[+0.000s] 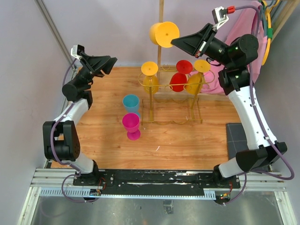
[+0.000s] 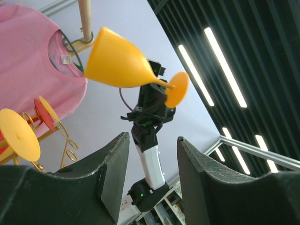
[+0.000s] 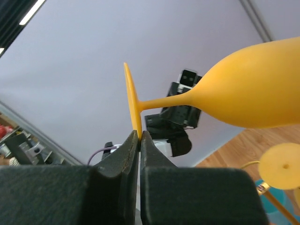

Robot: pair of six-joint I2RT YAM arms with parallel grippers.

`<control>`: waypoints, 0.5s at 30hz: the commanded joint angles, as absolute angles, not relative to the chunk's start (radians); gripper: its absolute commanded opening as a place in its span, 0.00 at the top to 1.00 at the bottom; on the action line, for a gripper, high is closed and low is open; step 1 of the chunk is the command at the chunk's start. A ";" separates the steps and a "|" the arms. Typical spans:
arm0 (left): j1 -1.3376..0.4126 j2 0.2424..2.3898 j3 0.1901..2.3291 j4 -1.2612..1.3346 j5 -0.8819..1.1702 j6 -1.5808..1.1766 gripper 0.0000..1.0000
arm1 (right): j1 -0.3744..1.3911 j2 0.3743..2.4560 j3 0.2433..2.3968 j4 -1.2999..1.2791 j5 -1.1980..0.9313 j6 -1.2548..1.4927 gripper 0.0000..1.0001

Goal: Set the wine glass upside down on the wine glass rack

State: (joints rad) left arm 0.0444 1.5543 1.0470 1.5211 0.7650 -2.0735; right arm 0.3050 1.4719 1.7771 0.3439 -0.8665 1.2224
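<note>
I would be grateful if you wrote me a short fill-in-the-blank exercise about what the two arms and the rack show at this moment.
1. The right gripper is shut on the ___ of the yellow wine glass.
2. The left gripper is open and holds ___.
3. The wine glass rack carries ___ upside-down glasses.

Missing words: base; nothing; three.

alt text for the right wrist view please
The right gripper pinches the rim of the foot of a yellow wine glass, held sideways with its bowl pointing right. Behind it are the left arm, a pale wall and, at lower right, the wooden table and another yellow glass's foot.
</note>
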 commanded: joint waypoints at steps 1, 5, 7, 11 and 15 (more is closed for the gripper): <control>0.055 1.505 1.066 1.781 0.799 -2.253 0.50 | 0.255 1.484 1.817 0.144 -0.823 1.056 0.99; 0.058 1.473 1.061 1.727 0.819 -2.215 0.50 | 0.227 1.511 1.815 0.102 -0.813 1.028 0.99; 0.058 1.452 1.056 1.680 0.840 -2.177 0.50 | 0.217 1.527 1.816 0.092 -0.812 1.027 0.99; 0.058 1.412 1.053 1.599 0.868 -2.112 0.50 | 0.212 1.561 1.837 0.038 -0.801 1.008 0.99; 0.060 1.391 1.055 1.571 0.878 -2.094 0.51 | 0.212 1.592 1.857 -0.031 -0.784 0.993 0.99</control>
